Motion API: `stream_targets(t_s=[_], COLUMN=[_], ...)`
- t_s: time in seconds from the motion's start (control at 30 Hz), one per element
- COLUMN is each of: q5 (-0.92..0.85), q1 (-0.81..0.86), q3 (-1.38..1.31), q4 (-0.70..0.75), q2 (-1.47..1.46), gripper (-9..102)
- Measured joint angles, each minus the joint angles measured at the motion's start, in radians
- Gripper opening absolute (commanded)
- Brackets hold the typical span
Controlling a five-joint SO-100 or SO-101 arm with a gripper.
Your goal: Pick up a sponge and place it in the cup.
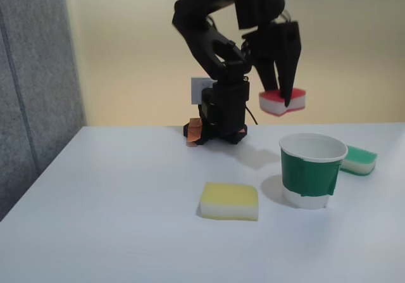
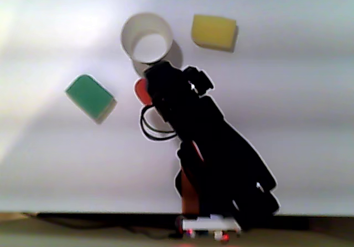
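Yellow sponge (image 1: 230, 201): closest to the lens in the fixed view, lying flat on the white table (image 1: 114, 232), yellow layer up, white layer beneath; apart from everything else.

Cup (image 1: 311, 171): upright to the right of the yellow sponge in the fixed view, white with a broad green band; its mouth is open and nothing shows inside. The other view looks down into its round opening (image 2: 128, 37).

Green sponge (image 1: 358, 159): flat on the table just behind and right of the cup in the fixed view.

Sponge (image 1: 297, 102): off the table, in the air, above and slightly left of the cup's mouth in the fixed view — red layer up, white layer down. In the other view a red patch (image 2: 142, 90) peeks out beside the arm, just short of the cup's rim.

Gripper (image 1: 283, 93): the two dark fingers point downward and are closed on the sponge, pinching across its width.

Handling: probably light and soft — the outline looks dented where the fingers press, so it yields rather than slips. A hold across the narrow middle suits it; it looks narrower than the cup's mouth.

Arm pose: the base stands at the table's far edge, the arm rises and folds forward over the table, wrist bent so the gripper hangs down.
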Motion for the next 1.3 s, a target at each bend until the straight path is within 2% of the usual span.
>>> stream_targets(t_s=[0.37, 0.67, 1.3], q5=[-0.212, -0.391, -0.385], q1=[0.118, 0.161, 0.12], q3=[-0.405, -0.607, -0.693], q4=[0.14, 0.173, 0.067], q2=[-0.364, -0.612, -0.874], gripper=[0, 0, 0])
